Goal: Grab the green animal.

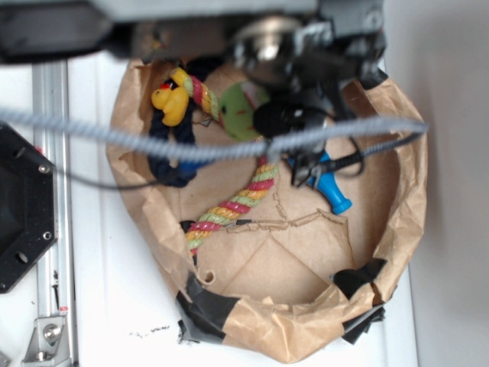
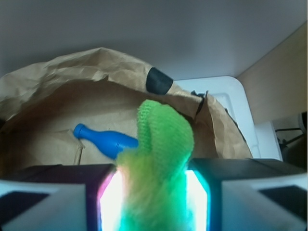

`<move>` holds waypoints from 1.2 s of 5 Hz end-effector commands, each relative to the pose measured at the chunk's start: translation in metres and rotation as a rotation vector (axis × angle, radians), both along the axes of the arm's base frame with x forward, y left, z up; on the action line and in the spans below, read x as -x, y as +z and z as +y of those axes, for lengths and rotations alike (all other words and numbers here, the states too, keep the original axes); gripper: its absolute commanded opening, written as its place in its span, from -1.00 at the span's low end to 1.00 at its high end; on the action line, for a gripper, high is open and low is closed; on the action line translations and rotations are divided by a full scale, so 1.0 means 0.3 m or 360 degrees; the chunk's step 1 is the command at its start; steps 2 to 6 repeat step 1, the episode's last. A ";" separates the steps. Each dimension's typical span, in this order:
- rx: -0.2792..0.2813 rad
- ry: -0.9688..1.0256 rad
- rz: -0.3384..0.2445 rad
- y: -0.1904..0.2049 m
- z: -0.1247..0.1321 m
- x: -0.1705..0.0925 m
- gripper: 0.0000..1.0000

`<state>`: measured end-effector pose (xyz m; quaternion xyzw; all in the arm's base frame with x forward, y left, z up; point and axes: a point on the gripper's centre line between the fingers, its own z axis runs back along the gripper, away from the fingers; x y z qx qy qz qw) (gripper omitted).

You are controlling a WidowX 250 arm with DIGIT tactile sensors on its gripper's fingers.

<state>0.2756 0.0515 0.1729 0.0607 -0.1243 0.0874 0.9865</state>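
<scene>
While my gripper [image 2: 154, 202] was clamped on the green animal [image 2: 161, 163] at the bag's [image 1: 397, 229] twelve o'clock rim, with the duck [image 1: 171, 104] at its nine o'clock and the blue bottle [image 1: 334, 191] at its four o'clock, I judged the grab made, only lifting left.

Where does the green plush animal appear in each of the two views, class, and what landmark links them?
Exterior: green animal upper centre, inside the paper bag, beside the rope.
Wrist: green animal bottom centre, clamped between the gripper fingers.
Shared landmark: the blue bottle-shaped toy.
</scene>
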 end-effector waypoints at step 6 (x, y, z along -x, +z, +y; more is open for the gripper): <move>-0.0017 0.0114 -0.0079 0.061 -0.019 0.050 -1.00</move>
